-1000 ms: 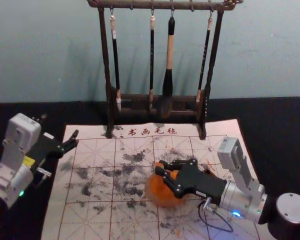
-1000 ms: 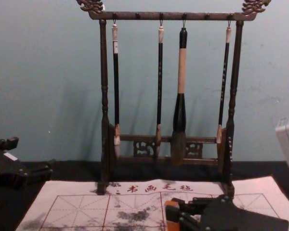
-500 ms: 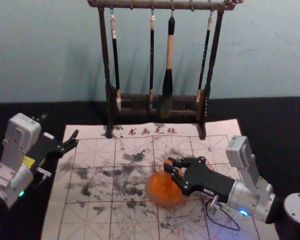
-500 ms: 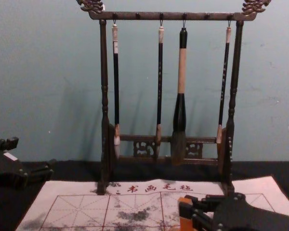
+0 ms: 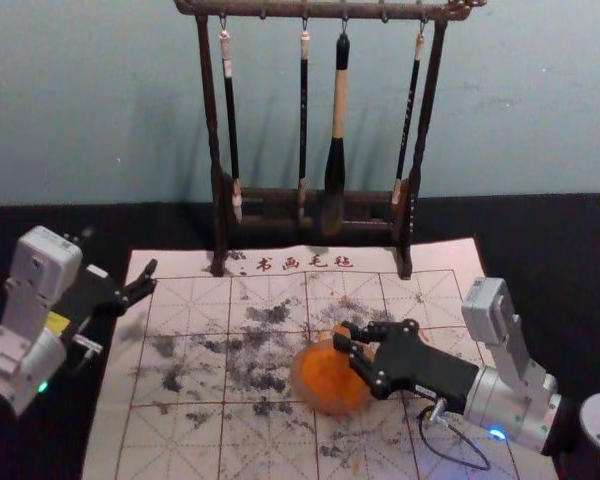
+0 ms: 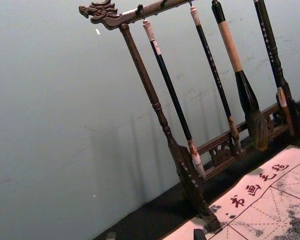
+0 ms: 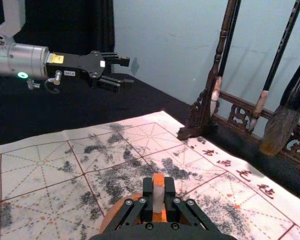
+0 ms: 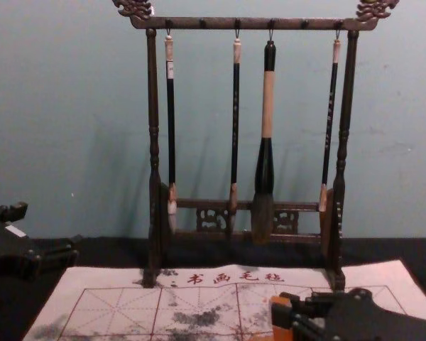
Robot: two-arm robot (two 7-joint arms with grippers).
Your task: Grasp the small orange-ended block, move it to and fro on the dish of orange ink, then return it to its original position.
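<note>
Probably a robotics lab: robot arms (image 5: 505,408), a calligraphy mat (image 5: 170,440) and brush rack (image 5: 209,100).

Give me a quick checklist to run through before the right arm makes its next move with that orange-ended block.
1. Right gripper shut on the block: ok.
2. Block held upright, an orange end on top: ok, by the right wrist view.
3. Block's lower end touching the ink in the dish: cannot tell; the gripper hides it.
4. Left gripper away from the dish: ok, it is off at the mat's left edge.
5. Four brushes hanging on the stand, apart from the right gripper: ok.
6. Block set down and released: not ok, it is in the grip.
</note>
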